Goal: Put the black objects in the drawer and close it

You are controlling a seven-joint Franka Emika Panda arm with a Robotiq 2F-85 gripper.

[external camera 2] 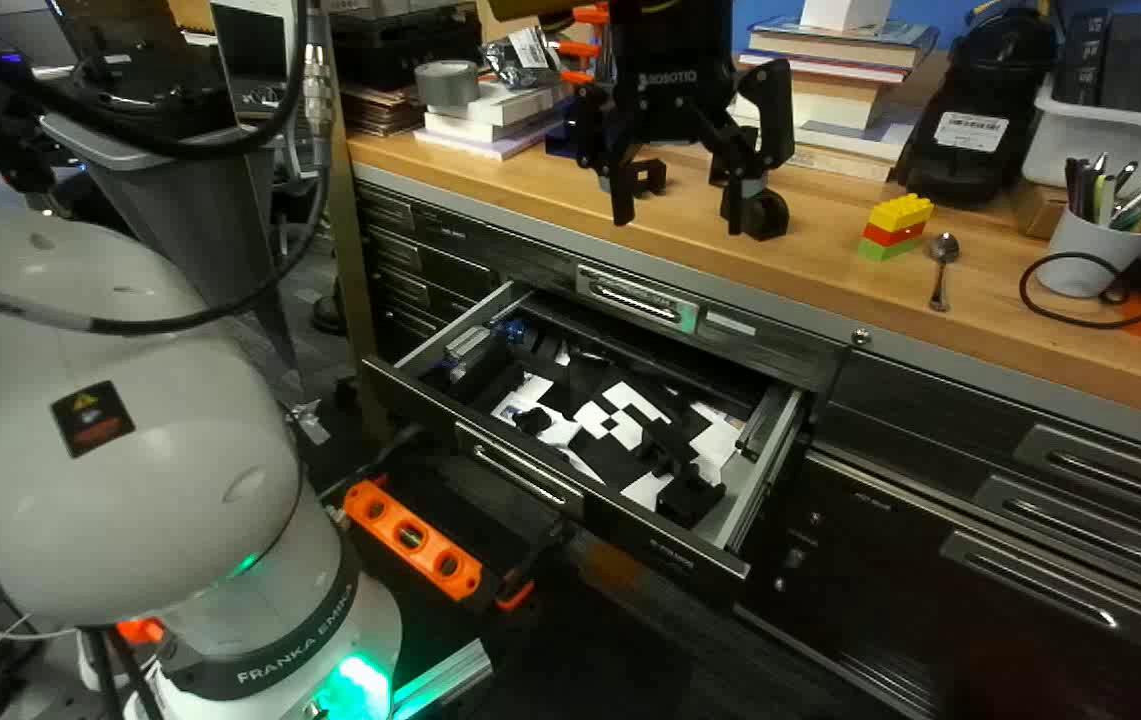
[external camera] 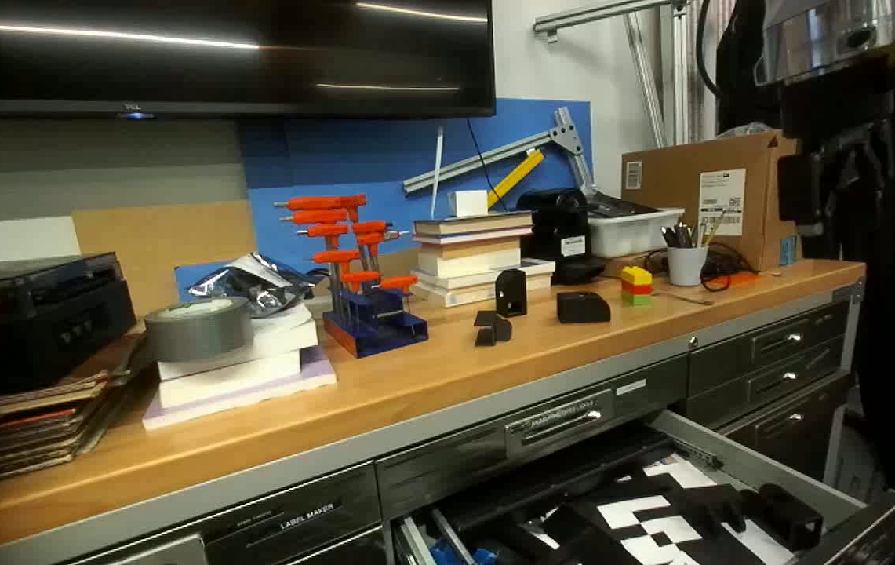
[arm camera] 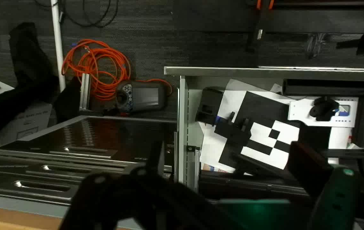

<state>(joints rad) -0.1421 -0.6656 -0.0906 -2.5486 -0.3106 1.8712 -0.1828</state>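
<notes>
The pincer (external camera 2: 680, 206) is hanging with jaws wide apart, gripping nothing. An upright black block (external camera: 511, 292), a black bracket (external camera: 492, 328) and a black wedge (external camera: 583, 307) are sitting on the worktop (external camera: 431, 369), 3 presumably awaiting the open drawer (external camera 2: 630, 530). They are standing near each other, so careless reaching could be toppling the block. A black box (external camera: 784, 514) inside the drawer, if standing too tall, could be jamming it.

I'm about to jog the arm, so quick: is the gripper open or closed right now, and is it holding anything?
Gripper: open, holding nothing.
</notes>
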